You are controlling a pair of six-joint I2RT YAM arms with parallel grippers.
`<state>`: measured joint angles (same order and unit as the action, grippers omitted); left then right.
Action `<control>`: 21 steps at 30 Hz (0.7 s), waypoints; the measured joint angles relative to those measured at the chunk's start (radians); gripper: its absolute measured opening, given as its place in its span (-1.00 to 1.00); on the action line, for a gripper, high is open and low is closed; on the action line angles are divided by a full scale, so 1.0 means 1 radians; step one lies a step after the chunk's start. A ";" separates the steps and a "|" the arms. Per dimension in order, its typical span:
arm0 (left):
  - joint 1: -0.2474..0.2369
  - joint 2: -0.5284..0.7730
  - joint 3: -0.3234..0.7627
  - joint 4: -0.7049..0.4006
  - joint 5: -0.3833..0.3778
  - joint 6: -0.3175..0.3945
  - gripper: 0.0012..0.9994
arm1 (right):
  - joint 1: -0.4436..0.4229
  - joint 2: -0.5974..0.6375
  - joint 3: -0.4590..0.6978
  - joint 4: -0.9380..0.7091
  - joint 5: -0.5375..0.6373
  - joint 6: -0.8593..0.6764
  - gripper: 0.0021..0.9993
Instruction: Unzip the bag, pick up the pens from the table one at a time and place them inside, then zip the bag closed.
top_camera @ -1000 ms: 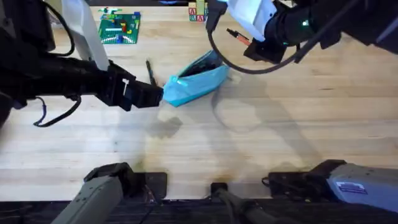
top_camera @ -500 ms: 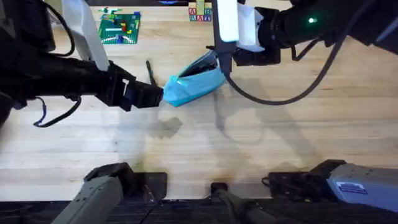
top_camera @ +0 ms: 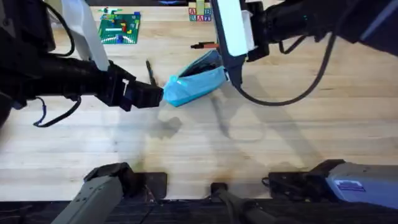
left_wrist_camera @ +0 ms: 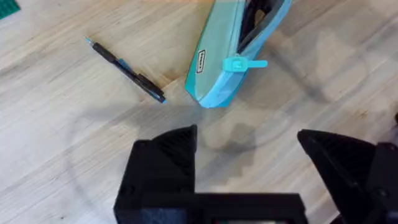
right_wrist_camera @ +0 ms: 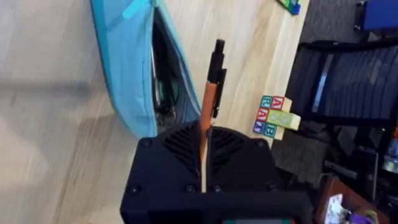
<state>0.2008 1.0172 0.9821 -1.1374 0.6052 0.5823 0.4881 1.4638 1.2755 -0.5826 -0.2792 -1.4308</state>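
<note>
The light blue bag (top_camera: 198,79) lies slanted on the table (top_camera: 280,137), its zipper open and its dark inside showing in the right wrist view (right_wrist_camera: 163,81). My right gripper (top_camera: 219,48) hovers over the bag's far end, shut on the orange pen (top_camera: 204,45), whose dark tip points left; the same pen (right_wrist_camera: 208,106) sticks out past the fingers. The thin black pen (top_camera: 150,71) lies on the wood just left of the bag (left_wrist_camera: 231,56). My left gripper (top_camera: 155,96) sits open by the bag's near-left end, short of it, and the black pen (left_wrist_camera: 127,70) lies beyond its fingers.
A green brick baseplate (top_camera: 120,28) lies at the far left of the table. Alphabet blocks (top_camera: 198,12) stand at the far edge, also seen as blocks (right_wrist_camera: 273,115) near a black chair (right_wrist_camera: 348,81) past the table.
My right arm has swung left with the orange pen and now hangs over the bag's far end, the pen pointing left. The left arm, bag and black pen have not moved.
</note>
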 joint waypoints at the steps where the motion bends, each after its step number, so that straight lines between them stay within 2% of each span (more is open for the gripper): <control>1: 0.000 0.000 0.000 0.000 0.000 0.000 0.99 | 0.000 0.015 0.000 0.006 -0.009 -0.007 -0.94; 13: 0.000 0.000 0.000 0.000 0.000 0.000 0.99 | 0.000 0.131 0.000 0.031 -0.065 -0.075 -0.94; 21: 0.000 0.000 0.000 0.000 0.000 0.000 0.99 | 0.000 0.194 0.000 0.098 -0.143 -0.085 -0.94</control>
<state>0.2008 1.0172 0.9821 -1.1374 0.6052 0.5823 0.4881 1.6581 1.2758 -0.4843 -0.4223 -1.5162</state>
